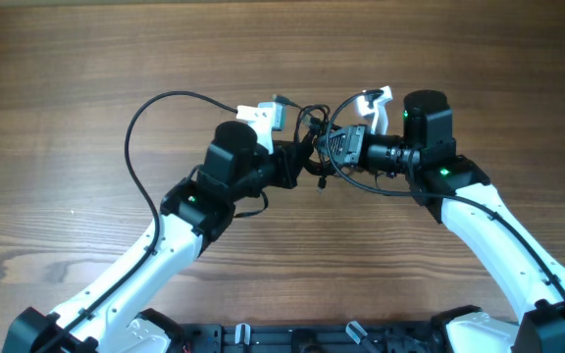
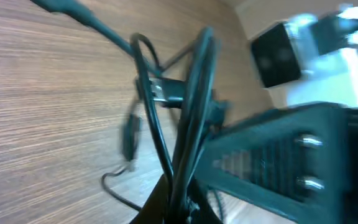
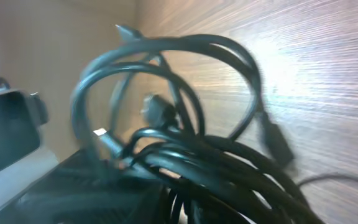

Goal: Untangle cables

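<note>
The cables (image 1: 314,126) are a knot of thin black cords hanging between my two grippers above the middle of the table. My left gripper (image 1: 300,165) comes in from the left and is shut on several strands (image 2: 188,93), which rise out of its fingertips (image 2: 180,208). My right gripper (image 1: 333,149) faces it from the right. The looped bundle (image 3: 185,124) runs down into its jaws (image 3: 216,208) and hides the fingers, which look shut on it. One small plug (image 2: 129,134) dangles near the wood and another (image 3: 277,144) hangs to the right. Both wrist views are blurred.
A thicker black wire (image 1: 133,147) belonging to the left arm arcs out over the table to the left. The wooden tabletop (image 1: 86,59) extends all round the arms. The arm bases sit at the near edge (image 1: 292,338).
</note>
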Controlling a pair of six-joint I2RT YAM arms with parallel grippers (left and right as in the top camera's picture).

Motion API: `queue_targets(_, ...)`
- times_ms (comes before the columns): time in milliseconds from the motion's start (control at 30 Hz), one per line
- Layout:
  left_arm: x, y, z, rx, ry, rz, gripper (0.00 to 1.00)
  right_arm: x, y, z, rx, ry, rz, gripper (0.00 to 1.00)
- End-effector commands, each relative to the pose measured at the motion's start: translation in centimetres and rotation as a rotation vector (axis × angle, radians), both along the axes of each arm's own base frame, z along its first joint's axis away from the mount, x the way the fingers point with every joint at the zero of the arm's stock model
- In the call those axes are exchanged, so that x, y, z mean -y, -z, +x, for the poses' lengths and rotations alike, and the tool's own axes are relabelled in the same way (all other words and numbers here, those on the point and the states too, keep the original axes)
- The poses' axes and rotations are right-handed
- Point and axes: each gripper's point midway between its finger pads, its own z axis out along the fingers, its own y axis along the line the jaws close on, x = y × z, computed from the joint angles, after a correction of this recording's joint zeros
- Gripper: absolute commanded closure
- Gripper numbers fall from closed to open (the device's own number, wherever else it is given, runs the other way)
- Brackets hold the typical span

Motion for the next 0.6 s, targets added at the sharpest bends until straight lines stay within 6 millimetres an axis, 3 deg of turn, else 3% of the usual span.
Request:
queue_targets(0,1.7,-3.4,-2.7,0.029,0.230,-0.135,0.96,1.1,0.8,1.6,0.023,0.102,-0.072,0.88)
queue_targets(100,1.8,-5.3,-3.6,0.040,0.322,-0.222,0.96,1.4,1.9,2.0,0.008,0.126,-0.101,0.88)
queue_targets(200,2.1,-5.8,-5.4,0.009,0.421,-0.262,0.96,1.6,2.4,2.6,0.020,0.146,-0.124,0.78)
queue_targets(267,2.2,-5.7,-6.4,-0.024,0.468,-0.275,0.96,1.5,1.7,3.1,0.085,0.134,-0.127,0.61)
queue_targets(300,2.2,-5.5,-6.6,-0.039,0.476,-0.276,0.96,1.4,1.2,3.2,0.130,0.114,-0.130,0.41)
queue_targets(333,2.1,-5.4,-6.6,-0.044,0.475,-0.274,0.96,1.5,0.8,3.1,0.166,0.090,-0.136,0.31)
queue_targets(400,1.4,-5.3,-5.9,-0.043,0.450,-0.272,0.96,1.8,0.3,2.4,0.207,0.037,-0.139,0.01)
queue_targets(567,-1.9,-5.4,-2.7,-0.025,0.330,-0.274,0.96,5.8,-0.4,0.5,0.206,0.033,-0.199,0.00)
